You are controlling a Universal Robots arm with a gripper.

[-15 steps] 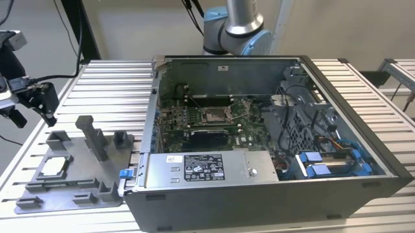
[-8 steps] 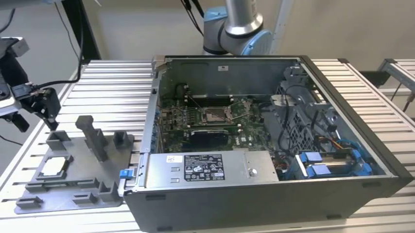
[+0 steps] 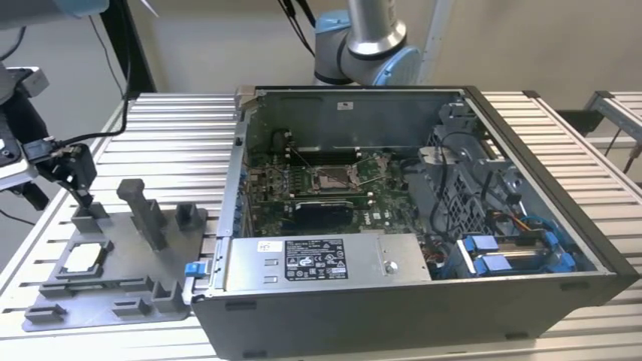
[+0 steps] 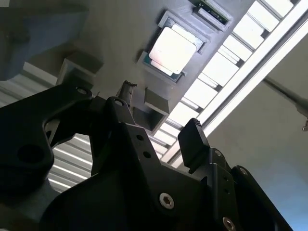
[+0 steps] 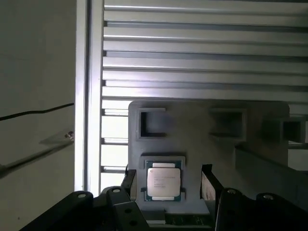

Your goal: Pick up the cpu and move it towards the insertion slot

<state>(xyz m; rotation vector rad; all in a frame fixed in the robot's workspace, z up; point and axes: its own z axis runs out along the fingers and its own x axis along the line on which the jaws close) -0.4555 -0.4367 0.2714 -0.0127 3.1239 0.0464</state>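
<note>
The cpu [image 3: 86, 258] lies flat, silvery face up, in a recess of the grey fixture plate [image 3: 120, 289] at the exterior view's left. My gripper [image 3: 83, 194] hangs roughly above the chip. In the first wrist view the cpu [image 5: 163, 182] shows between the two dark fingers [image 5: 210, 183], which stand apart with nothing held. The second wrist view has the cpu [image 4: 173, 48] beyond the open gripper [image 4: 159, 113]. The insertion slot [image 3: 332, 177] sits on the green board inside the open computer case.
Upright posts [image 3: 143, 213] rise from the fixture plate beside my gripper. The case wall [image 3: 239, 173] stands between the plate and the socket. A silver box with a white label [image 3: 319, 260] and a black block [image 3: 323, 215] lie near the socket. Slatted aluminium table [image 3: 171, 143] underneath.
</note>
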